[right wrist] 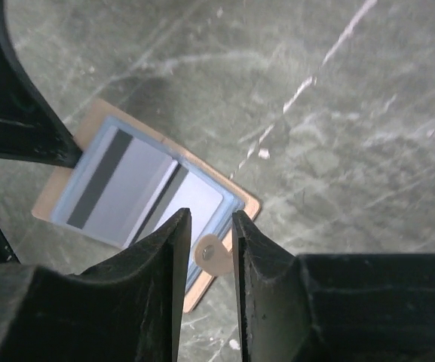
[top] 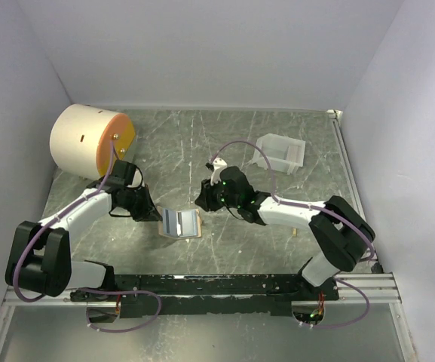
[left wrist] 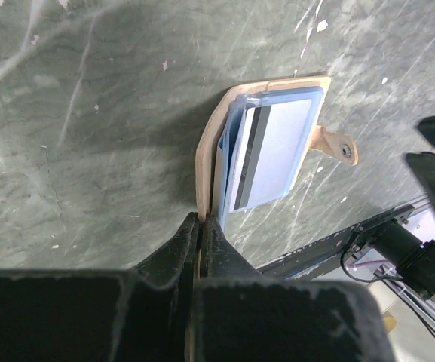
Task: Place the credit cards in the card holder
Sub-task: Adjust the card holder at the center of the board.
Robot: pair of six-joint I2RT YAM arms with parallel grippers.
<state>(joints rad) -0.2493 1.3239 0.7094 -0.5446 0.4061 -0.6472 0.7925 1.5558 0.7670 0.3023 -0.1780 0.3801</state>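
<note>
A grey-green marbled table [top: 172,143] sat between plain white walls [top: 202,53]. Just below the centre of the top view lay the card holder [top: 182,223], opened: tan outside, pale blue pockets, two grey credit cards [right wrist: 138,188] with dark stripes tucked inside. The left gripper [left wrist: 200,226] pinched its tan edge. The right gripper [right wrist: 209,226] hovered above it, fingers slightly spread, empty.

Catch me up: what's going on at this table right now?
The left gripper is clamped on the edge of the tan card holder, which lies opened on the table. Two credit cards with dark stripes sit tucked inside it. The right gripper hovers just above the holder, jaws slightly apart and empty.
</note>
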